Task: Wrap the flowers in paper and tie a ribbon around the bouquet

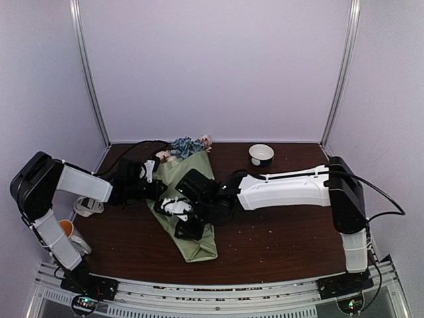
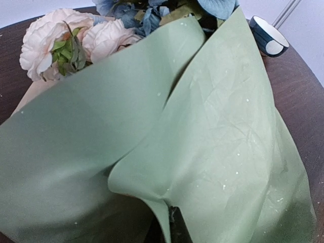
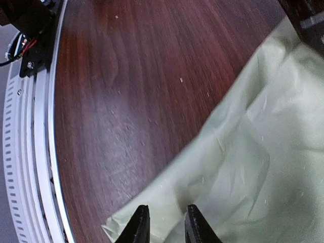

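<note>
The bouquet lies lengthwise on the table as a cone of sage-green paper. Pink and blue flowers show at its far, wide end, and the pink blooms fill the top left of the left wrist view. My left gripper reaches in from the left and is shut on a fold of the paper's edge. My right gripper hovers over the narrow lower part of the cone. Its fingers stand apart just above the paper, gripping nothing. A pale looped strip at the left may be the ribbon.
A small white and dark-blue bowl stands at the back right of the table, also visible as the bowl past the paper. An orange-lined cup sits by the left arm's base. The metal front rail runs close to the cone's tip.
</note>
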`<action>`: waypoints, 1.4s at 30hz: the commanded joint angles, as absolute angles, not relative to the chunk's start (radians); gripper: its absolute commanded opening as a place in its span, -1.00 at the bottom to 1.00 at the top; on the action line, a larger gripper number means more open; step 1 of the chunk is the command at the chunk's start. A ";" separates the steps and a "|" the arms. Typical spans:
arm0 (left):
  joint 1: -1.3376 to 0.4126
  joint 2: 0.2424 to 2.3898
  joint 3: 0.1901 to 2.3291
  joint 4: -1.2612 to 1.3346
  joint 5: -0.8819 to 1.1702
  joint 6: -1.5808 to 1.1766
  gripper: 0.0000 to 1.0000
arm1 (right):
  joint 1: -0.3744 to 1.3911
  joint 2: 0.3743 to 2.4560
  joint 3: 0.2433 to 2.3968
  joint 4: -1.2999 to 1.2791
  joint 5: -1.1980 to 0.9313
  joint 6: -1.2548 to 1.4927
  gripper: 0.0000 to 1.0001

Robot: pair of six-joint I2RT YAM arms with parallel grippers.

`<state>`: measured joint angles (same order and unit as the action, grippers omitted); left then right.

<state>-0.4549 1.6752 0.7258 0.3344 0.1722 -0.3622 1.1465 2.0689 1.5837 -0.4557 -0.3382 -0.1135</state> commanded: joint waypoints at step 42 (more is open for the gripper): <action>-0.250 1.824 0.798 0.120 0.198 -0.361 -1.00 | 1.097 2.052 1.617 -0.421 -0.371 0.042 -0.27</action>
